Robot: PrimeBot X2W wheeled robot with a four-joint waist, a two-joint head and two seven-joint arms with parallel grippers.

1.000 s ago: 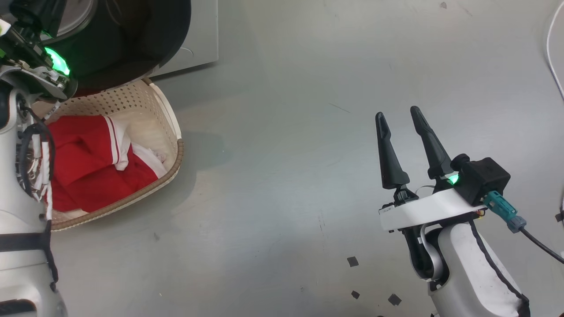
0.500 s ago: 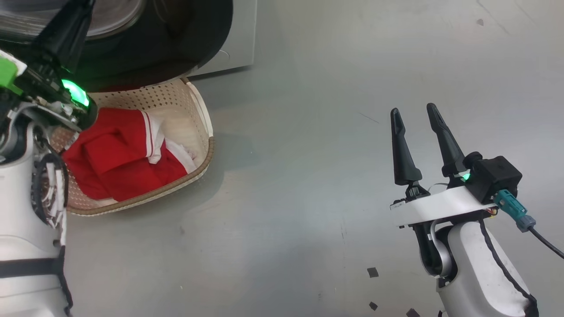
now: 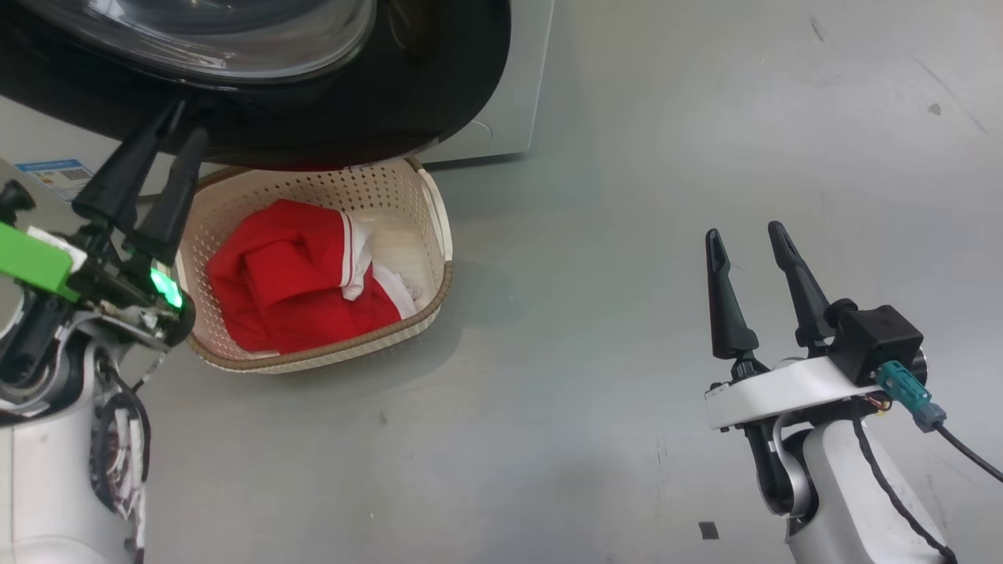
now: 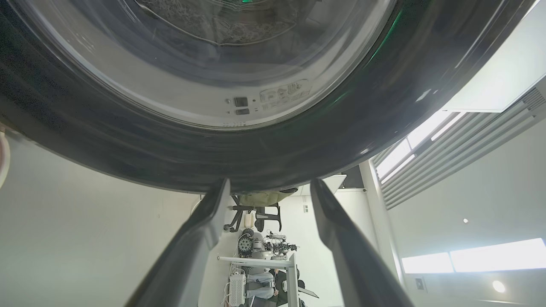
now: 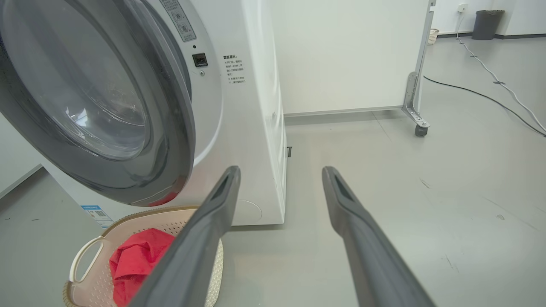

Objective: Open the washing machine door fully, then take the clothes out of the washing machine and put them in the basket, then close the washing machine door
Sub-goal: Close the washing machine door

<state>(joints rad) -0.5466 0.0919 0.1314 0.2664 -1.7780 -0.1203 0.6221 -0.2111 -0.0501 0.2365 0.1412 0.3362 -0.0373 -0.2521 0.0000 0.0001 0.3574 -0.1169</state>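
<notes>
The washing machine door point(image 3: 439, 94) hangs open at the top of the head view, black frame around bulging glass, over the far rim of the basket point(image 3: 329, 362). The red clothes point(image 3: 298, 290) with white trim lie inside the basket. My left gripper point(image 3: 190, 119) points up at the door's lower rim, open and holding nothing. In the left wrist view its tips point(image 4: 269, 183) stand just under the door's black frame point(image 4: 256, 157). My right gripper point(image 3: 744, 229) is open over bare floor to the right. The right wrist view shows the washing machine point(image 5: 251, 128), door point(image 5: 179, 140), basket point(image 5: 85, 256) and clothes point(image 5: 132, 260).
Grey floor spreads to the right of the basket. A white partition on casters point(image 5: 420, 85) stands behind the machine's side, with a cable point(image 5: 490, 98) running across the floor and a grey bin point(image 5: 486, 19) far back. A small black tape scrap point(image 3: 707, 530) lies near my right arm.
The head camera has shifted, so more of the door and the whole basket show. My left gripper's fingers, together before, now stand apart under the door rim. The right gripper keeps its pose.
</notes>
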